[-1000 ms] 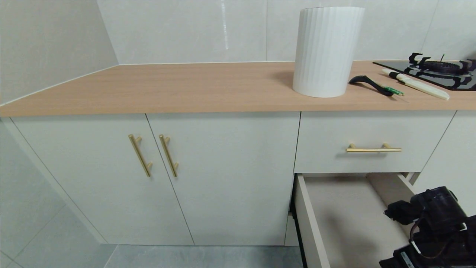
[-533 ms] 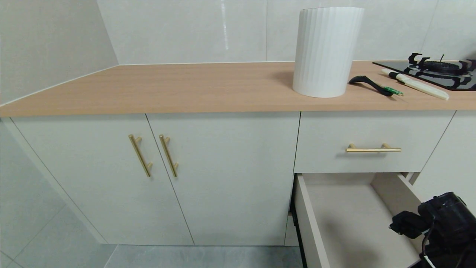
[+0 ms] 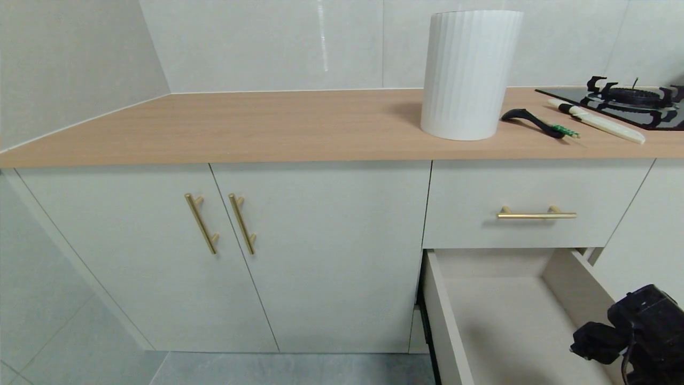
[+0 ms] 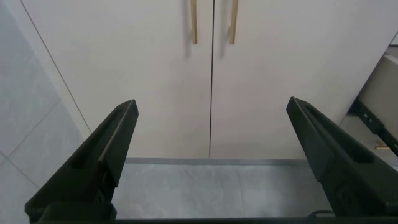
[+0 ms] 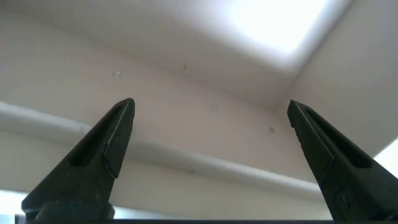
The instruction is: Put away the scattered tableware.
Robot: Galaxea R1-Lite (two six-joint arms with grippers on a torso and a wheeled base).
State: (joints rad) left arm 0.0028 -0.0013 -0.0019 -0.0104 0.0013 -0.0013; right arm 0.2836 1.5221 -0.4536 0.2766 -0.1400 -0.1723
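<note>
On the wooden countertop (image 3: pixel 267 125) lie a black-handled utensil with a green tip (image 3: pixel 534 123) and a pale knife (image 3: pixel 598 120), to the right of a tall white ribbed container (image 3: pixel 467 75). Below them the lower drawer (image 3: pixel 443 315) stands pulled out, with nothing visible inside. My right arm (image 3: pixel 641 331) hangs low at the drawer's right side. In the right wrist view, my right gripper (image 5: pixel 211 155) is open, facing the drawer's pale inner walls (image 5: pixel 205 118). My left gripper (image 4: pixel 211 162) is open and holds nothing, facing the cabinet doors (image 4: pixel 211 81) above the floor.
A black gas hob (image 3: pixel 630 101) sits at the counter's far right. A shut upper drawer with a gold handle (image 3: pixel 537 215) is above the open one. Two doors with gold handles (image 3: pixel 219 222) are to the left, over a grey tiled floor (image 3: pixel 288 369).
My right arm has drawn back toward the head view's lower right corner. The lower drawer has slid further out, showing more of its back wall.
</note>
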